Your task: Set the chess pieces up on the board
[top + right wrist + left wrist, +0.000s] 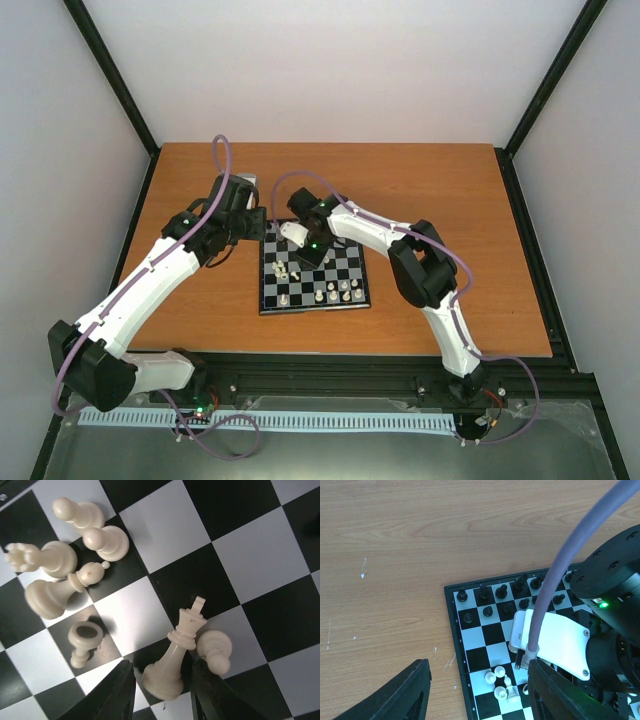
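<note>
The board lies in the middle of the table. Black chess pieces stand in its two far rows. A few white chess pieces stand in the near rows. My right gripper is low over the board, its jaws open around the base of a leaning white king, with a thin gap on each side. A white pawn lies right beside the king. More white pieces lie tumbled to the upper left. My left gripper hangs open over the board's left edge, holding nothing.
The right arm's wrist and white camera housing reach over the board's centre, close to my left gripper's right finger. A purple cable arcs across the left wrist view. Bare wooden table lies left of the board.
</note>
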{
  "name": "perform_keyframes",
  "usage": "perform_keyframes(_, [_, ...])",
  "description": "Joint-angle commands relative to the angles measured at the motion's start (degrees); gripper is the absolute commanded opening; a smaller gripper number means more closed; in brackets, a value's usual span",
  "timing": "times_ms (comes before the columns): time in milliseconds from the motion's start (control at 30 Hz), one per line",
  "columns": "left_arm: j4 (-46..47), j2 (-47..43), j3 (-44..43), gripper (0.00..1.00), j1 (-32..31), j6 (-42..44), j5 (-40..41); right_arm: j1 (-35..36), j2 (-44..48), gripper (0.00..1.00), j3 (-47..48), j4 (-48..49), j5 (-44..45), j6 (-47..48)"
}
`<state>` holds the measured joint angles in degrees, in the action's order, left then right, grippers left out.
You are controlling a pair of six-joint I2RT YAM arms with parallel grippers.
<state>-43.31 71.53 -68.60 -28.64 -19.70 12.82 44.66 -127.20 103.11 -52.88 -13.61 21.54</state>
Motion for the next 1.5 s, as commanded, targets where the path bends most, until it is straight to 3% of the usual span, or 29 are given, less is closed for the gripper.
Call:
perform_keyframes(0, [0.48, 0.35, -0.31, 0.56, 0.52, 0.07, -0.16, 0.6, -1.96, 0.31, 1.93, 0.18, 1.92, -0.71])
perform_keyframes(167, [0.5, 0.44, -0.34, 0.56, 0.54, 0.04, -0.22, 0.6, -2.66, 0.31, 1.96, 0.39, 2.44, -1.07])
perform_keyframes(367, [0.47, 0.52, -0.31, 0.56, 0.54, 0.15, -0.2, 0.6, -1.47, 0.24, 0.87, -0.08, 1.58, -1.07])
perform_keyframes(800, [0.97, 0.5, -0.05, 0.57, 2.05, -1.69, -3.04, 0.11, 15.51, 0.16, -12.31, 5.47, -6.61, 2.58])
perform_keyframes(1000, [4.58, 1.15, 1.05, 0.57, 5.17, -4.46, -17.45, -2.3, 22.56, 0.15, -17.81, 9.67, -11.42, 3.92])
perform_keyframes(1267, [20.23, 3.25, 7.83, 0.55, 5.18, -20.07, -42.02, -6.53, 30.26, 0.16, -24.25, 13.62, -16.0, 3.35])
perform_keyframes(1467, [30.6, 3.91, 14.12, 0.52, 5.09, -28.35, -46.78, -8.54, 32.02, 0.16, -24.89, 14.16, -18.31, 2.69])
